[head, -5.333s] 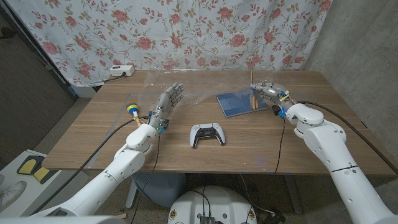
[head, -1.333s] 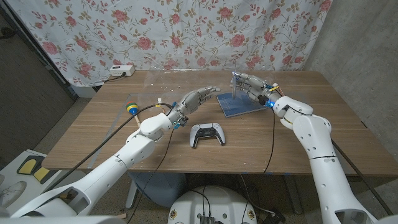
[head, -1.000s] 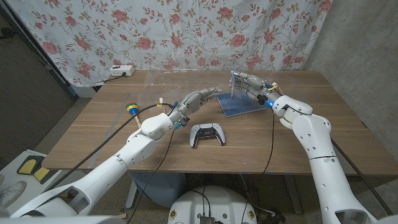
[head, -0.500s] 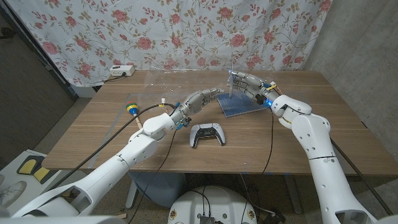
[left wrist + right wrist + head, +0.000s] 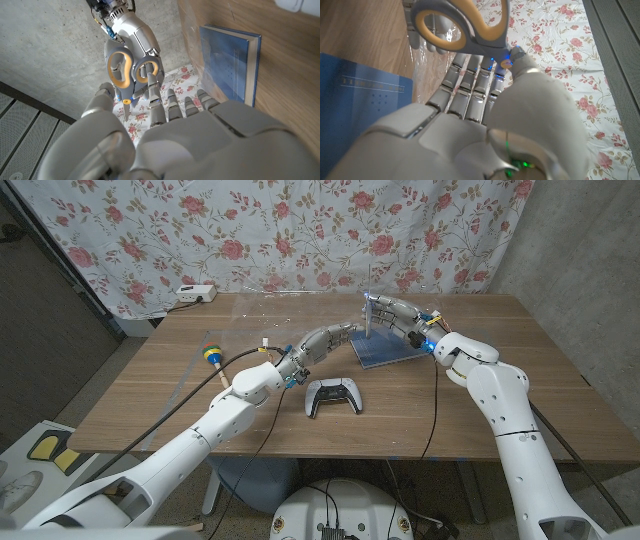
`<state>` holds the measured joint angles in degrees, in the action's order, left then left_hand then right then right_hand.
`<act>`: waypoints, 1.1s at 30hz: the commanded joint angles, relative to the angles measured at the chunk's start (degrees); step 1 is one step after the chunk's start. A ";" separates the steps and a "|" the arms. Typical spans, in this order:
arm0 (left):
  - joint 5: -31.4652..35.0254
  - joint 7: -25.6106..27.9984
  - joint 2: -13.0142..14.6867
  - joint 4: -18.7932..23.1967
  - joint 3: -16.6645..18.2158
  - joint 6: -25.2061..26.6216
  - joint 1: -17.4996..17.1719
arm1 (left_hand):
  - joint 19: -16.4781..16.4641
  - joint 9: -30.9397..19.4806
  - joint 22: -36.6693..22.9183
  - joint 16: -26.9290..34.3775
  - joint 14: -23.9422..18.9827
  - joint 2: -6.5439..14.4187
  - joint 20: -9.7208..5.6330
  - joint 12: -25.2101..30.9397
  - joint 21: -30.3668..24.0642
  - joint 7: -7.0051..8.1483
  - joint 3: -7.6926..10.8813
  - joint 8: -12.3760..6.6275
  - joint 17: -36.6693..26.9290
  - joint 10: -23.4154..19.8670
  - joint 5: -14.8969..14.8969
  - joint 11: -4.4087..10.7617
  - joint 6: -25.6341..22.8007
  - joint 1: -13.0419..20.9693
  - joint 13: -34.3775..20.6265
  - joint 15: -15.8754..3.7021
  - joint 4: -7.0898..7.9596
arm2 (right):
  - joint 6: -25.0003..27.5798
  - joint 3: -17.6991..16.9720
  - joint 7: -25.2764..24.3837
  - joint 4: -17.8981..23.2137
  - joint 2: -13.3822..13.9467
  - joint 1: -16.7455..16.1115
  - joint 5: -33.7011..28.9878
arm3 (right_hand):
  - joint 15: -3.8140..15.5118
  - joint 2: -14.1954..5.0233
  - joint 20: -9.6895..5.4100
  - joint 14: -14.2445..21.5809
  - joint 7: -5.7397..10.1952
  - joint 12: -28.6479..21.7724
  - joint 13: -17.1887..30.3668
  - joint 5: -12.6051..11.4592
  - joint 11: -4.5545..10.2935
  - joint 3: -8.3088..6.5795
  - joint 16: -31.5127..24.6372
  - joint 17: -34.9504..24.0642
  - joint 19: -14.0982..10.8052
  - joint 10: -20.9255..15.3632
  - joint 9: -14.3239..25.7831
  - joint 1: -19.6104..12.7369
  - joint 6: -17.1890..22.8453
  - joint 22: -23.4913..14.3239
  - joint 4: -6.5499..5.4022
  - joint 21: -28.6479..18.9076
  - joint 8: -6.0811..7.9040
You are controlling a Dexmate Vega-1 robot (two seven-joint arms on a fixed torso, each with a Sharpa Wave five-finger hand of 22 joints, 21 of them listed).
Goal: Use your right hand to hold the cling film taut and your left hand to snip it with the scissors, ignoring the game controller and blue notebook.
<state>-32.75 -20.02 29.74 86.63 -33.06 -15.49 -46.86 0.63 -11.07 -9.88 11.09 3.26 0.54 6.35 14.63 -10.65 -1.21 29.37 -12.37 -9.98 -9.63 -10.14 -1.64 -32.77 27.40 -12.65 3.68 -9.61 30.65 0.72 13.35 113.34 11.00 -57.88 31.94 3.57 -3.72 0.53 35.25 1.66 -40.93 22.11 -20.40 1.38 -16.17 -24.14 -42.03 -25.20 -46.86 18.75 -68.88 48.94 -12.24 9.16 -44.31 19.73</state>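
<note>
The scissors (image 5: pixel 129 71) sit in the right hand (image 5: pixel 392 313) – pinched – just beyond the left hand's (image 5: pixel 328 338) spread fingertips.

In your head view, the white game controller (image 5: pixel 333 396) sits at the middle of the wooden bench (image 5: pixel 150 400), with the blue notebook (image 5: pixel 385 350) lying just up and right of it, apart from it. A white power strip (image 5: pixel 194 294) rests at the bench's upper left corner, and a yellow, blue and green maraca (image 5: pixel 213 356) lies at centre left. A floral curtain (image 5: pixel 250 230) hangs across the top of the frame.
</note>
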 commanded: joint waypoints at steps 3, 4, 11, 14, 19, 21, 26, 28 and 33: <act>-2.24 -2.13 -0.99 -1.04 -0.21 0.31 0.45 | -0.39 -0.08 -0.07 -0.17 0.18 0.03 -0.13 0.19 -0.35 0.16 0.01 -0.49 -0.27 -0.05 0.05 0.87 -1.77 0.72 -0.11 -0.12 0.38 | 0.07 0.37 0.39 -0.67 0.31 0.25 0.07 | 9.48 -0.56 0.03 0.64 2.45 -0.53 0.19 -0.32 7.36 0.28 0.19 -0.26 0.05 -7.85 0.30 -1.08 2.76 -0.04 0.04 -0.43 0.30; -2.18 -2.29 -1.08 -1.21 -0.34 0.40 0.64 | -0.39 -0.08 -0.07 -0.17 0.17 0.09 -0.16 0.21 -0.35 0.19 0.02 -0.43 -0.27 -0.10 0.04 1.07 -1.72 0.79 -0.11 -0.12 0.38 | 0.07 0.41 0.59 -0.67 0.37 0.23 0.15 | 9.48 -0.55 0.04 0.63 2.48 -0.57 0.19 -0.32 7.36 0.28 0.22 -0.28 0.02 -7.96 0.30 -1.09 2.78 -0.03 0.05 -0.48 0.31; -1.99 -2.45 -1.61 -1.69 -0.71 0.65 1.14 | -0.32 -0.07 -0.08 -0.20 0.19 0.28 -0.19 0.19 -0.32 0.20 0.01 -0.20 -0.27 -0.14 0.03 1.25 -1.57 1.03 -0.10 -0.15 0.40 | 0.01 0.52 1.13 -0.65 0.51 0.21 0.40 | 9.45 -0.59 0.04 0.66 2.55 -0.53 0.25 -0.36 7.35 0.30 0.37 -0.44 0.18 -7.90 0.30 -1.07 2.76 0.03 0.01 -0.71 0.29; -1.79 -2.53 -1.43 -1.61 -0.89 1.20 1.36 | -0.29 -0.07 -0.08 -0.22 0.21 0.32 -0.19 0.16 -0.31 0.16 -0.01 -0.15 -0.27 -0.06 0.03 1.32 -1.57 1.07 -0.11 -0.17 0.42 | 0.07 0.35 1.53 -0.33 0.52 0.01 0.81 | 9.47 -0.61 0.01 0.65 2.44 -0.54 0.28 -0.37 7.33 0.29 0.44 -0.49 0.19 -7.94 0.30 -1.09 2.80 0.04 0.02 -0.81 0.30; -2.20 -2.99 -1.72 -2.00 -0.92 1.31 1.57 | -0.27 -0.06 -0.08 -0.26 0.32 0.36 -0.20 0.11 -0.30 -0.16 -0.10 0.00 -0.27 0.03 0.04 1.34 -1.44 1.04 -0.11 -0.16 0.50 | 0.02 0.35 1.65 0.03 0.57 -0.17 0.85 | 9.47 -0.59 -0.01 0.75 2.50 -0.51 0.26 -0.40 7.41 0.32 0.53 -0.60 0.27 -7.98 0.29 -1.06 2.75 0.09 0.01 -0.99 0.28; -2.00 -3.01 -1.79 -2.05 -1.00 1.19 1.65 | -0.24 -0.06 -0.09 -0.28 0.36 0.37 -0.19 0.11 -0.29 -0.14 -0.13 0.01 -0.27 0.02 0.04 1.35 -1.50 1.03 -0.11 -0.18 0.53 | -0.02 0.33 1.81 0.15 0.56 -0.28 0.97 | 9.44 -0.60 -0.02 0.73 2.58 -0.51 0.30 -0.42 7.48 0.29 0.62 -0.59 0.30 -7.97 0.29 -1.06 2.71 0.10 0.01 -1.04 0.26; -1.89 -3.12 -1.92 -2.11 -1.10 1.13 1.74 | -0.22 -0.06 -0.09 -0.29 0.40 0.42 -0.19 0.09 -0.29 -0.16 -0.21 0.06 -0.27 0.05 0.04 1.50 -1.59 1.00 -0.12 -0.10 0.60 | -0.21 0.48 1.90 0.64 0.66 -0.51 0.83 | 9.45 -0.56 0.02 0.82 2.60 -0.49 0.25 -0.45 7.39 0.30 0.74 -0.65 0.34 -8.06 0.29 -1.03 2.80 0.14 0.01 -1.21 0.29; -1.93 -3.18 -1.95 -2.10 -1.10 1.08 1.72 | -0.23 -0.06 -0.10 -0.29 0.39 0.45 -0.20 0.09 -0.30 -0.18 -0.24 0.08 -0.27 0.04 0.04 1.52 -1.62 0.99 -0.13 -0.11 0.63 | -0.09 0.48 1.98 0.68 0.68 -0.51 0.92 | 9.43 -0.53 0.06 0.83 2.56 -0.48 0.29 -0.46 7.41 0.33 0.78 -0.70 0.32 -8.03 0.29 -1.00 2.81 0.15 0.00 -1.30 0.29; -1.67 -2.86 -1.85 -1.75 -1.09 1.08 1.59 | -0.24 -0.06 -0.10 -0.32 0.47 0.49 -0.24 0.09 -0.31 -0.15 -0.30 0.13 -0.28 0.04 0.03 1.47 -1.69 0.97 -0.14 -0.11 0.68 | 0.10 0.72 1.80 0.75 0.73 -0.52 0.75 | 9.48 -0.49 0.03 0.84 2.62 -0.43 0.28 -0.48 7.40 0.35 0.88 -0.80 0.38 -8.01 0.28 -1.00 2.80 0.19 0.02 -1.46 0.28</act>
<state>-34.75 -22.93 27.98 84.72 -34.01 -14.46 -45.34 0.31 -10.88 -9.88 10.69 3.27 1.06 6.03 14.62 -10.65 -1.32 28.99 -12.41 -9.98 -9.63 -10.14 -0.58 -34.30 27.92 -12.65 3.68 -9.23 30.63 1.14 15.07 113.60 11.61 -58.16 32.70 3.37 -3.19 0.61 35.46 2.28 -41.15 22.21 -20.56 1.39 -16.10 -23.29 -42.61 -25.12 -46.85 18.69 -69.41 49.57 -11.98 9.08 -45.22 19.76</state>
